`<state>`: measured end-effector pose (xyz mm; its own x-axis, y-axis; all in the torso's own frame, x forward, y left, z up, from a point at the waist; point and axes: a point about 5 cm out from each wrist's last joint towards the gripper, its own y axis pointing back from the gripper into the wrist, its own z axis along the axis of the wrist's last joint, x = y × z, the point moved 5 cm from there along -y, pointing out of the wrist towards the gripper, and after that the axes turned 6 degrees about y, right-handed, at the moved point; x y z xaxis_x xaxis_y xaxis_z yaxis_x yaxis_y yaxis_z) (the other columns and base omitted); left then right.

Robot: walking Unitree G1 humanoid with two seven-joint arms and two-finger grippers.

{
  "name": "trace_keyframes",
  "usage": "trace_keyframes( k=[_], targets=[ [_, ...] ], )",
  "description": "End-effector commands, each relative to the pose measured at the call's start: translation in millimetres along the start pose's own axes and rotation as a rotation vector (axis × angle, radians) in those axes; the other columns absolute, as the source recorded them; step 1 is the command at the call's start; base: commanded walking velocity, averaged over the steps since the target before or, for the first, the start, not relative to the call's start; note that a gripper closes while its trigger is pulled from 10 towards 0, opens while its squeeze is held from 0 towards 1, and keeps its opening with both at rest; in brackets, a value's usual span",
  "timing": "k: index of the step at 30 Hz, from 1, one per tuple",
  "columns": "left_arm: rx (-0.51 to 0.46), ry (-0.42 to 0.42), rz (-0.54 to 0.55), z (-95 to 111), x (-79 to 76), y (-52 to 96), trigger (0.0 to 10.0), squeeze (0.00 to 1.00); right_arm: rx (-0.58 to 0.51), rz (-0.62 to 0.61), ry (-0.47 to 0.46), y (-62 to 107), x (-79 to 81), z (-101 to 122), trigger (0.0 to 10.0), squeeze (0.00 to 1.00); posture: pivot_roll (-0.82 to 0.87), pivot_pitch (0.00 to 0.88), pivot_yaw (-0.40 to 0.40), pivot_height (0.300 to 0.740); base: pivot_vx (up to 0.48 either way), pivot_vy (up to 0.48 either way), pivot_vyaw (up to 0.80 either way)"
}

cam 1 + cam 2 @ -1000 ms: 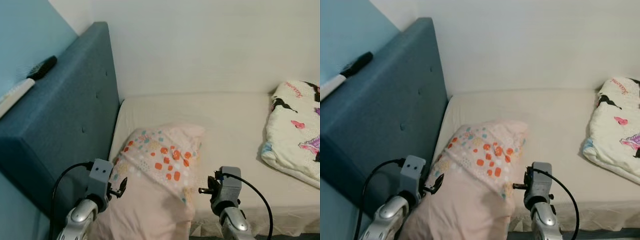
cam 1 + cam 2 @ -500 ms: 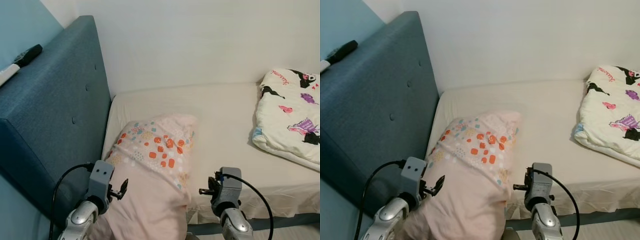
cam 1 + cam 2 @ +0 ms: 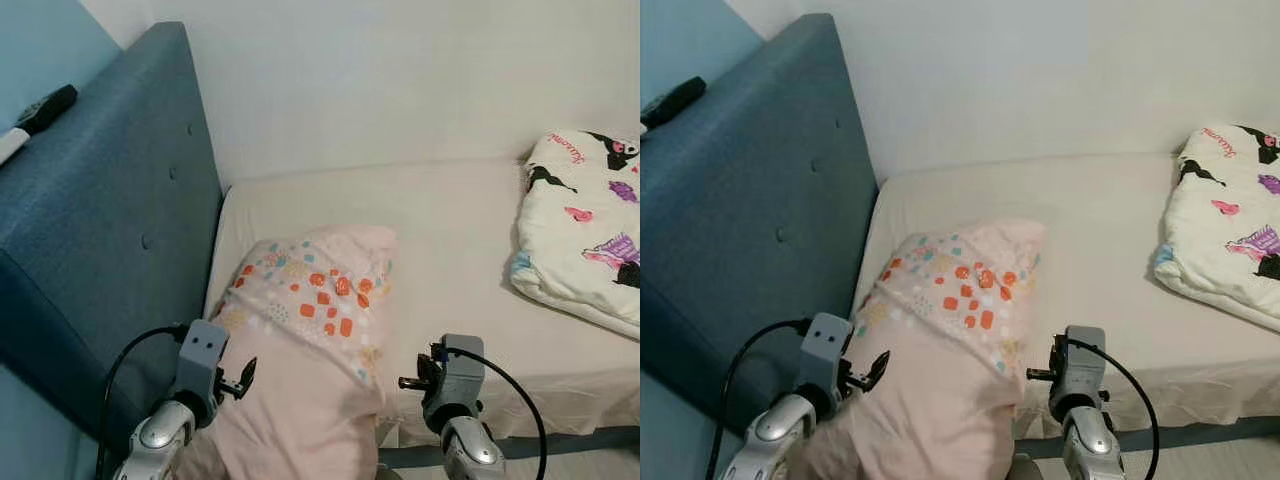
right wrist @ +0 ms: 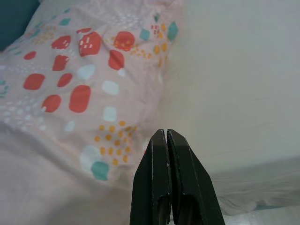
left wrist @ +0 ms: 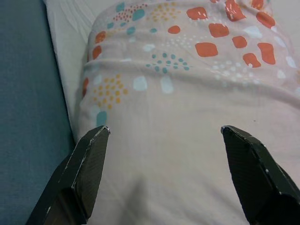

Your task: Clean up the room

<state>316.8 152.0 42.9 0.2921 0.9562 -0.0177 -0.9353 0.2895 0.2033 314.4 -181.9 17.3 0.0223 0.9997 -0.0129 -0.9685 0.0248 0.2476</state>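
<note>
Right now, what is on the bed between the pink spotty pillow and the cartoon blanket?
Nothing. In the left eye view, only bare cream mattress sheet lies between the pink pillow with orange and teal spots and the folded white cartoon-print blanket.

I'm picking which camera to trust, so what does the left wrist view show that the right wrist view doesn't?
Left wrist view: the left gripper, fingers spread wide over the pillow, and more of the blue headboard. Right wrist view: the right gripper, fingers pressed together, and a broad stretch of the cream mattress. Both show the patterned pink pillow.
</note>
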Motion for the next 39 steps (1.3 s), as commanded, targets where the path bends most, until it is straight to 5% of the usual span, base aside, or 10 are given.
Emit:
trace_keyframes(
  k=[1,28,30,35,39],
  targets=[
    [0.036,-0.021,-0.006,-7,0.9,4.2,10.0,0.0,-0.007,-0.001,-0.015,3.0,0.4,-1,10.0,0.0,-0.04,0.106,0.025,0.615,0.0,0.0,0.0],
    [0.048,0.005,0.019,-7,12.4,17.0,10.0,0.0,-0.052,0.002,-0.005,3.0,-1.3,16,10.0,0.0,-0.03,0.17,0.023,0.595,0.0,0.0,0.0],
    [0.049,0.015,0.031,-6,18.6,19.6,10.0,0.0,-0.062,0.0,-0.007,0.1,-2.8,22,10.0,0.0,-0.02,0.18,0.023,0.595,0.0,0.0,0.0],
    [0.017,0.168,0.156,0,62.8,46.4,10.0,0.0,-0.104,-0.019,-0.025,-20.5,-16.4,48,10.0,0.0,-0.02,0.198,0.012,0.595,0.0,0.0,0.0],
    [0.009,0.268,0.156,-1,77.4,66.8,10.0,0.0,-0.108,-0.023,-0.038,-30.5,-23.1,58,10.0,0.0,-0.01,0.208,0.0,0.595,0.0,0.0,0.0]
  ],
)
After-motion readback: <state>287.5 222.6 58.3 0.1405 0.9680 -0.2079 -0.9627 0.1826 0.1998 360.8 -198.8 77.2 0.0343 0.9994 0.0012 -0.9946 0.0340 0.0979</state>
